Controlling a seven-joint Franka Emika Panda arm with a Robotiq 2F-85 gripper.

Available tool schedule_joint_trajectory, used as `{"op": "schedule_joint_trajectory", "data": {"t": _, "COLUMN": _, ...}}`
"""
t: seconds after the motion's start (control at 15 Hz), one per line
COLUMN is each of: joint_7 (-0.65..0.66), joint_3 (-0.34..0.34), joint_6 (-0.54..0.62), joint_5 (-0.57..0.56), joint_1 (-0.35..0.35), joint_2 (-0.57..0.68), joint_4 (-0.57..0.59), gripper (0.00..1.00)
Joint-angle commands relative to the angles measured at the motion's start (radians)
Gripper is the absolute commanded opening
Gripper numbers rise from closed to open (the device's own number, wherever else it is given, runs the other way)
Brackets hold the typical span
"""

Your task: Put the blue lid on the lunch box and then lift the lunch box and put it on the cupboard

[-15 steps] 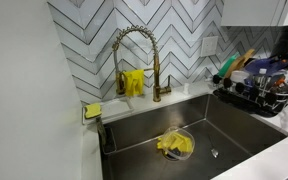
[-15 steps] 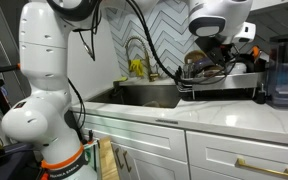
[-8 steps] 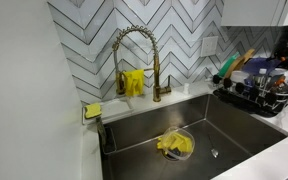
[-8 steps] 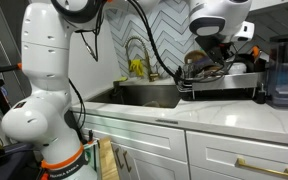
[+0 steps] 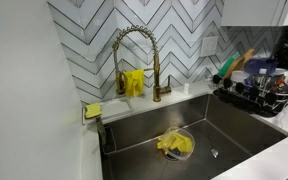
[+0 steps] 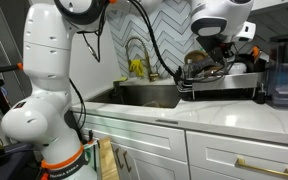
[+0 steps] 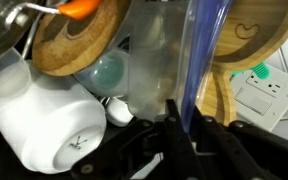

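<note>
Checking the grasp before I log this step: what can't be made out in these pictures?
1. End effector, wrist view: dark and blurred, so whether it grips the blue lid is unclear.
2. Translucent container, wrist view: blurred, partly behind the lid; possibly the lunch box.
3. Dish rack, in an exterior view: cut off by the right edge, contents too small to name.

So the counter (image 6: 216, 115) is white stone with a steel sink (image 5: 149, 128) sunk into it. Sitting right on it beside the sink is a black dish rack (image 6: 219, 88), packed full, and just past that a dark appliance (image 6: 284, 85). A brass faucet (image 5: 134, 45) stands on the back ledge, with a yellow sponge (image 5: 92, 110) at the sink's corner and something yellow (image 5: 134, 82) hanging on the faucet.
</note>
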Motion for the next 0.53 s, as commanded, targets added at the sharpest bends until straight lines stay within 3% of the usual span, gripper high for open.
{"op": "schedule_joint_trajectory", "data": {"t": 0.0, "joint_7": 0.016, "joint_3": 0.007, "joint_6": -0.005, "joint_5": 0.007, "joint_1": -0.007, "joint_2": 0.016, "joint_4": 0.017, "gripper": 0.03}}
{"op": "schedule_joint_trajectory", "data": {"t": 0.47, "joint_7": 0.086, "joint_3": -0.007, "joint_6": 0.048, "joint_5": -0.011, "joint_1": 0.002, "joint_2": -0.058, "joint_4": -0.018, "gripper": 0.03}}
